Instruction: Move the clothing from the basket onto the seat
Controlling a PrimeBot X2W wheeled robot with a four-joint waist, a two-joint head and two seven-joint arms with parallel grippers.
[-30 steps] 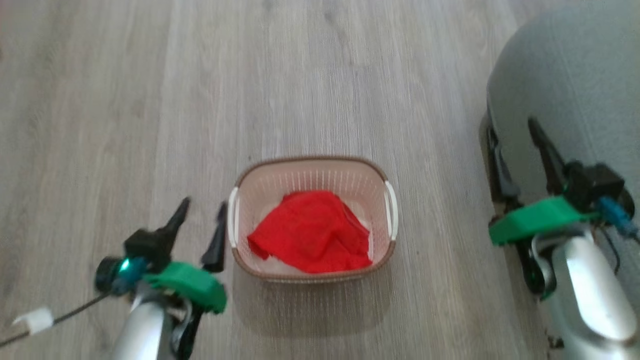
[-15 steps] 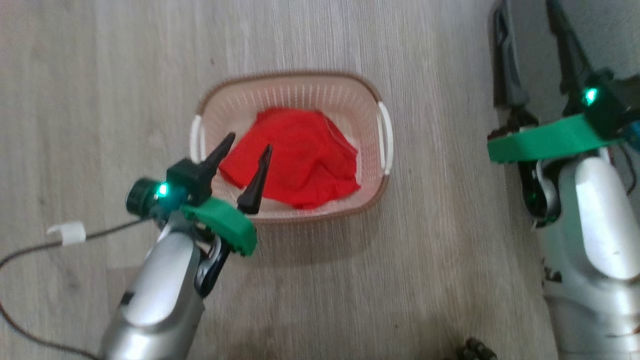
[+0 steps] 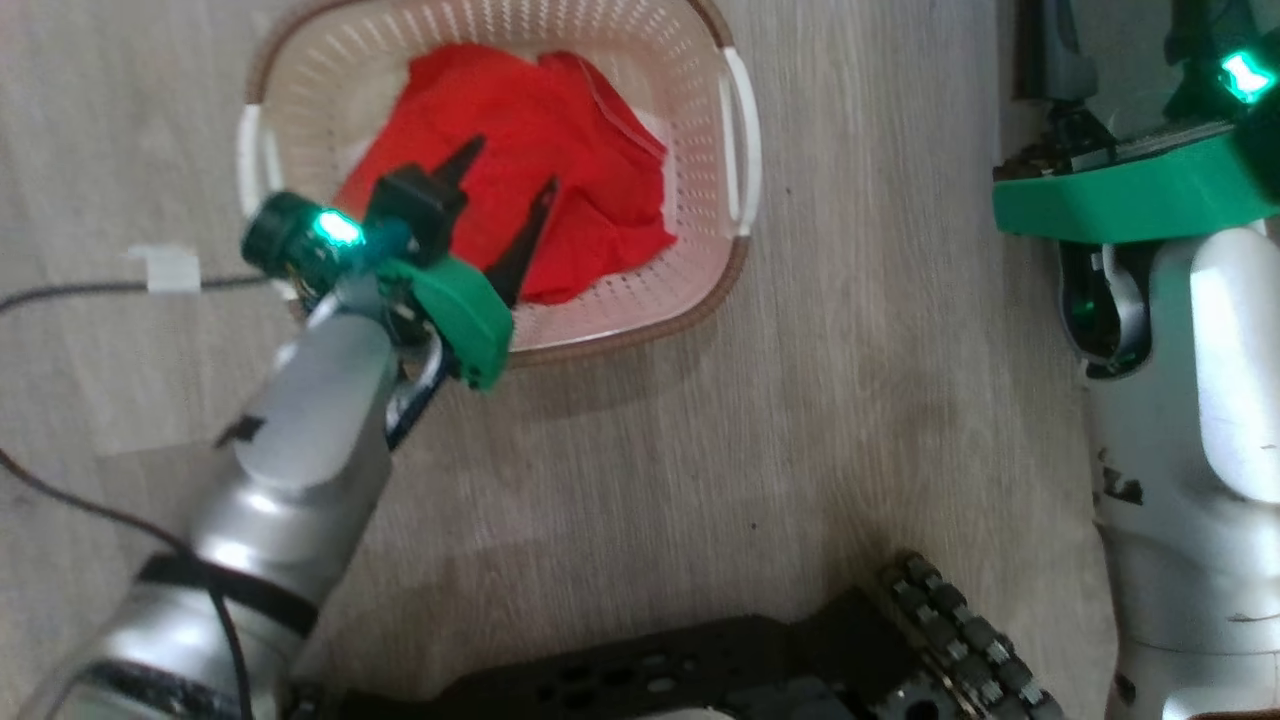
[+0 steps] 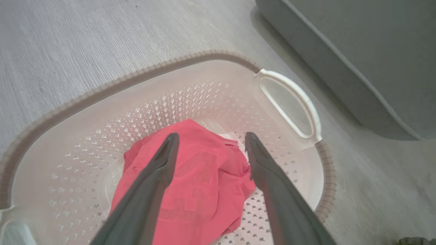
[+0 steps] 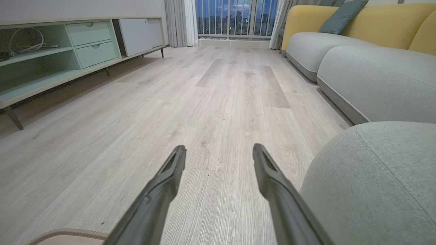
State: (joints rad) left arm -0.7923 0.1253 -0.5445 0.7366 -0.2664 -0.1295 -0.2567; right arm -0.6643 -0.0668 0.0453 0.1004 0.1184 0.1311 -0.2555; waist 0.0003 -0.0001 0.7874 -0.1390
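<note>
Pale wood floor [image 3: 850,400] runs under everything, with the grey-green seat [image 4: 357,51] just to the right of the basket [image 3: 690,250], where the red clothing [image 3: 600,200] still lies heaped. Within the last second the left gripper [image 3: 514,162] has swung from beside the basket to just above the cloth, jaws open and straddling it, so a grab looks close. The right gripper [image 5: 219,147] hangs open and empty beside the seat.
</note>
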